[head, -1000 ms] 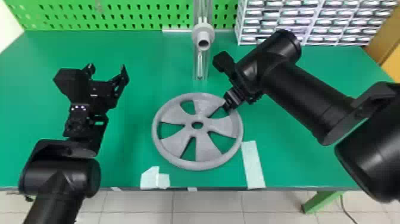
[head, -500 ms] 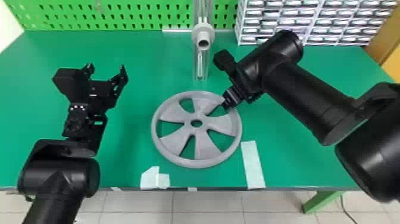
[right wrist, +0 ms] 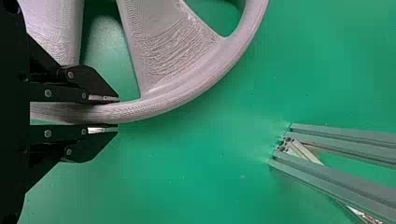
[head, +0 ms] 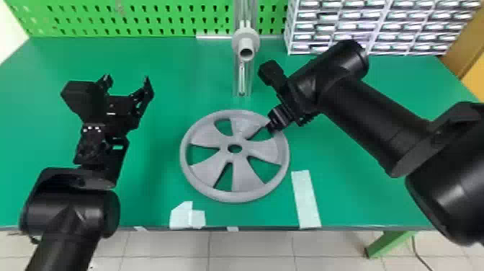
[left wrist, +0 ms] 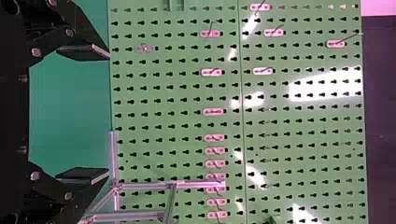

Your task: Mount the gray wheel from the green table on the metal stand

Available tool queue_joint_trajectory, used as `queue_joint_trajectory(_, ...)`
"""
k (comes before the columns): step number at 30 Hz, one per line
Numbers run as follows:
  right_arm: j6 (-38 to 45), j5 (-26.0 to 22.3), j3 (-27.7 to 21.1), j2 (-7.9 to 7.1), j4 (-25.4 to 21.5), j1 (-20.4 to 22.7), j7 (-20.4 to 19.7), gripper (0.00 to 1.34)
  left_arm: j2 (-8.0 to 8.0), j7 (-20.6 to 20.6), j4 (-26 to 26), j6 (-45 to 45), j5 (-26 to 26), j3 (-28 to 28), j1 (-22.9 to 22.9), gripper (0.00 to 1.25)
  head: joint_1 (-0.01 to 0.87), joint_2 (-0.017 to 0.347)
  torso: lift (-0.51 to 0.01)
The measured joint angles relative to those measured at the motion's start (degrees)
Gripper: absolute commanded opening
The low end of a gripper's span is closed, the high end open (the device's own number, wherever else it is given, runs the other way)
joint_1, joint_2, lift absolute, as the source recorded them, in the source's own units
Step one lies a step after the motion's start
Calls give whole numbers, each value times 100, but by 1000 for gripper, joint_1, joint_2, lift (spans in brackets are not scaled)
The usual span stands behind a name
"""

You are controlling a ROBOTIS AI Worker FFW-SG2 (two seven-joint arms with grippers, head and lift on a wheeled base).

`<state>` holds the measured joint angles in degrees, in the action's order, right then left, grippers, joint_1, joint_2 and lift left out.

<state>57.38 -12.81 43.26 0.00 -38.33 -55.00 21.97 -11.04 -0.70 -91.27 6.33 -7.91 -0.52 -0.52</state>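
Wheel (head: 246,180) has its rim clamped in the right gripper (head: 271,127)

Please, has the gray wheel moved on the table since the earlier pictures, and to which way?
Yes, slightly: in the head view, the gray wheel has shifted forward and to the robot's left, away from the long white strip.
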Motion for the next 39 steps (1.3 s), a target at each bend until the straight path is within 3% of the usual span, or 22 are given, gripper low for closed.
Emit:
queue_joint_trajectory(8, 60, -43, -59, 0, -252, 108, 0, 249, -3, -2, -77, -4, -5, 90, 76, 870, 867, 52, -100)
queue_joint_trajectory(19, 446, 35, -177, -2, -1377, 459, 0, 249, -3, -9, -212, -68, -93, 217, 171, 868, 867, 52, -100)
queue_joint_trajectory(39, 728, 696, -1204, -369, -3165, 1430, -2, 249, -3, -67, -315, -79, -227, 408, 266, 868, 867, 52, -100)
